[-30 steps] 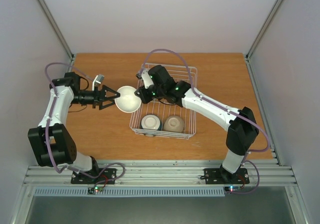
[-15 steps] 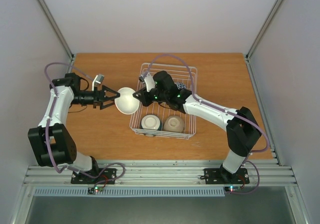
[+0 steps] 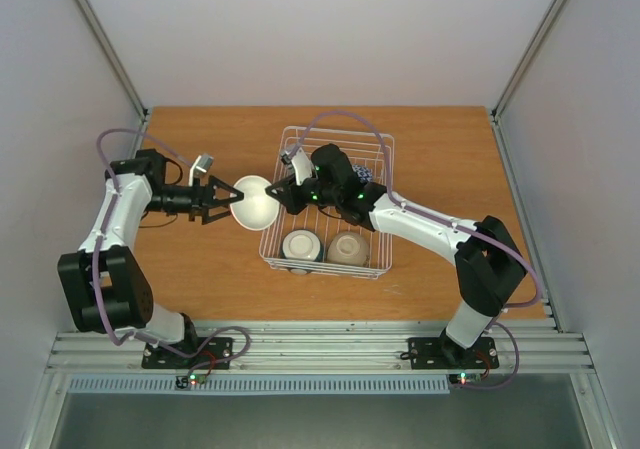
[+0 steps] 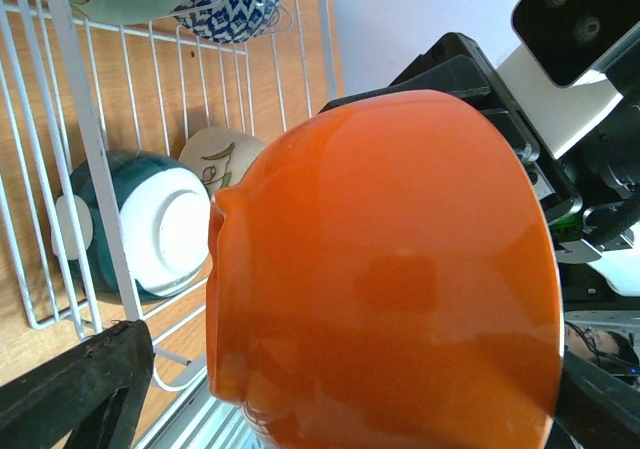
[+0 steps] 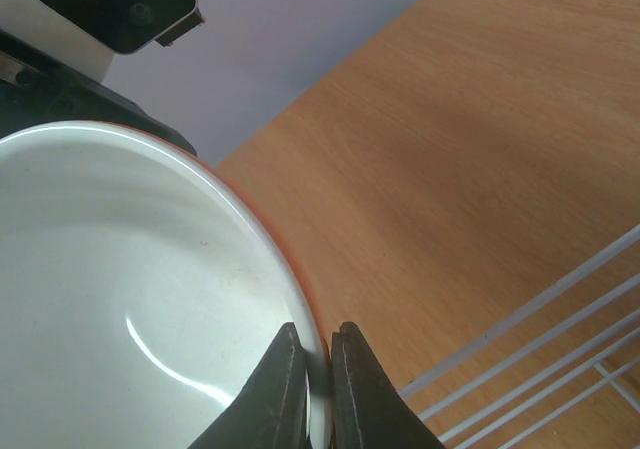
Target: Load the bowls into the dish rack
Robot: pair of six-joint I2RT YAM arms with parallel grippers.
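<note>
Orange bowl (image 3: 255,201), white inside: tipped on side in air at left edge of dish rack (image 3: 389,249), mostly outside. Right gripper (image 5: 318,330) clenched on its rim. Left gripper (image 3: 228,202) spread wide astride bowl's left rim, starting to close. Teal bowl (image 3: 300,246) and beige bowl (image 3: 348,248) in rack's near end. Rack stands on bench (image 3: 200,269).

The left arm (image 3: 115,214) and right arm (image 3: 420,224) are built alike: smooth white link shells are joined by bulky black joint blocks. A thin mauve cable (image 3: 345,113) is looped along each arm from wrist to foot. Each base (image 3: 190,352) is fixed on a black plate, and small coloured lights are lit just in front of it. Green lights are seen at the right wrist. The left claw (image 3: 228,205) and right claw (image 5: 318,341) are formed of black tapered fingers. A white camera housing (image 5: 110,9) with a black face is mounted at the left wrist.
</note>
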